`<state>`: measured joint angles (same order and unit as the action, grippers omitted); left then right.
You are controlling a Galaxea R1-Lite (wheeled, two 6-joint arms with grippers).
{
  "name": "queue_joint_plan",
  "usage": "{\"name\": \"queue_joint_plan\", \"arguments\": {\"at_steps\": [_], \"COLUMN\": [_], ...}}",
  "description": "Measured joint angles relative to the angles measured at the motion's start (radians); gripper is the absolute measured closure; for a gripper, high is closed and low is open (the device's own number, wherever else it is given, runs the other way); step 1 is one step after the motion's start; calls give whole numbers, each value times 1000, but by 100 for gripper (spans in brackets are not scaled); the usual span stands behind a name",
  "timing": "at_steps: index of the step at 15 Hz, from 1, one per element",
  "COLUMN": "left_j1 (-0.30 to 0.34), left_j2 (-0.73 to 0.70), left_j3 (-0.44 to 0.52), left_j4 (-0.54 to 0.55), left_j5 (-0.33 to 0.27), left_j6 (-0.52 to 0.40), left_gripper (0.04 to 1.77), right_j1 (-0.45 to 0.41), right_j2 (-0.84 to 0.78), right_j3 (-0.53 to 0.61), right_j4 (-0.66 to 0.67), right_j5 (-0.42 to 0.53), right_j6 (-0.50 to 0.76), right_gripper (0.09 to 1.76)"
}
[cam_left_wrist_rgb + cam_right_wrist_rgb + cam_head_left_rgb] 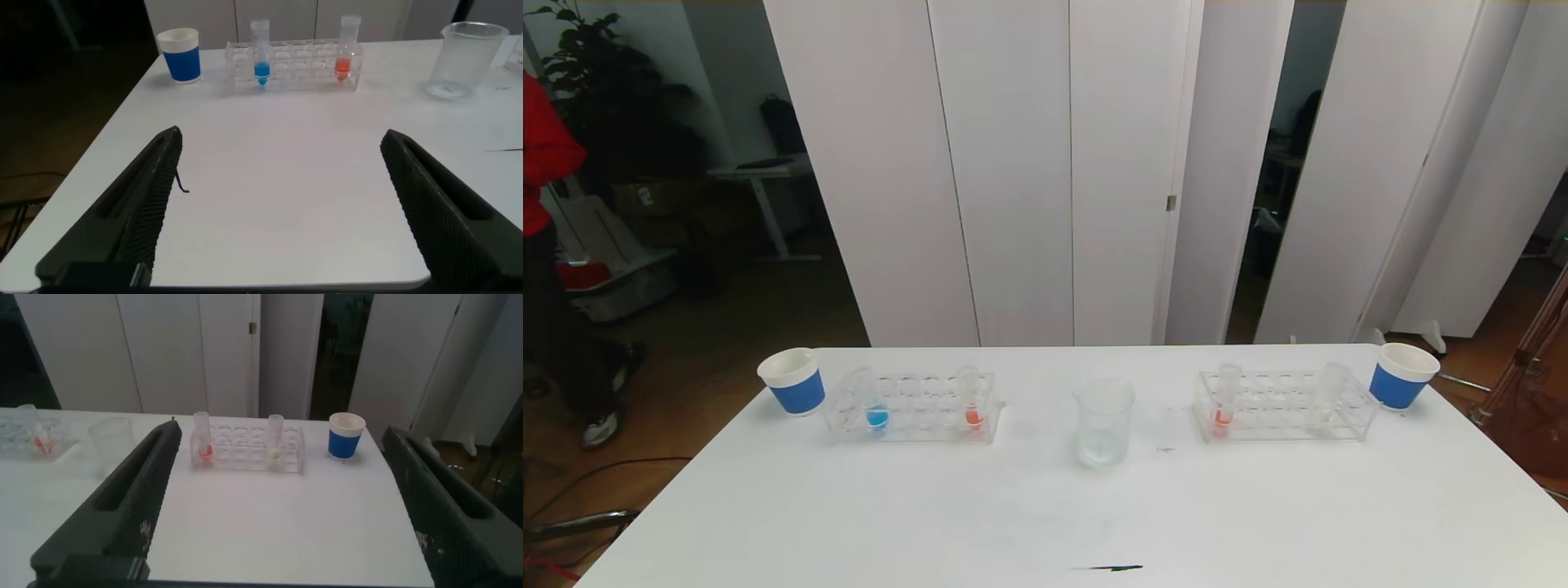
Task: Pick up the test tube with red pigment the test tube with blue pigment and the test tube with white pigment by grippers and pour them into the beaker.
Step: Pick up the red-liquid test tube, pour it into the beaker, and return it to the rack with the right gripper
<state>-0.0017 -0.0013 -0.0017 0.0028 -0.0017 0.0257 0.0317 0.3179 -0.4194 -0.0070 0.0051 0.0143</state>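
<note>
Both arms hang back at the near edge of the table [1045, 506], out of the head view entirely, and each wrist camera shows its own jaws spread wide with nothing between them: the left gripper [282, 212] released over bare white tabletop, the right gripper [282, 510] likewise. Well ahead of the left gripper stands the left rack [913, 406], clear plastic, carrying the test tube with blue pigment [875, 404] toward its left end and a red-pigment tube [971, 404] at its right end, both upright. In the centre of the head view sits the beaker [1103, 420], clear with a flared rim, apart from both racks. On the right of that frame, the right rack [1284, 404] holds a second red tube [1224, 404] at its left end and the test tube with white pigment [1327, 400], pale and hard to make out, toward its right end. A blue-and-white left paper cup [793, 380] flanks the left rack, a right paper cup [1401, 375] the other one. The right wrist view shows the white tube more clearly, upper centre of frame, far off from the ribbed black fingers [122, 510].
</note>
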Motion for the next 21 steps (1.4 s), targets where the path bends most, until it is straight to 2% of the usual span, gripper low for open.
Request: {"name": "queue_joint_plan", "arguments": {"at_steps": [6, 12, 16, 21], "left_j1": [0, 0, 0, 0], "left_j2": [0, 0, 0, 0], "left_j3": [0, 0, 0, 0], "left_j4": [0, 0, 0, 0], "left_j5": [0, 0, 0, 0], "left_j6": [0, 0, 0, 0], "left_gripper": [7, 7, 7, 7], "right_j1": [18, 13, 33, 105], "right_j2": [371, 801, 1065, 1310], "right_j3": [-163, -224, -205, -69], "right_j4": [-221, -505, -705, -1006], "right_j5": [-6, -9, -47, -104], "right_j6": [23, 61, 77, 90], "right_gripper": [10, 10, 10, 10]}}
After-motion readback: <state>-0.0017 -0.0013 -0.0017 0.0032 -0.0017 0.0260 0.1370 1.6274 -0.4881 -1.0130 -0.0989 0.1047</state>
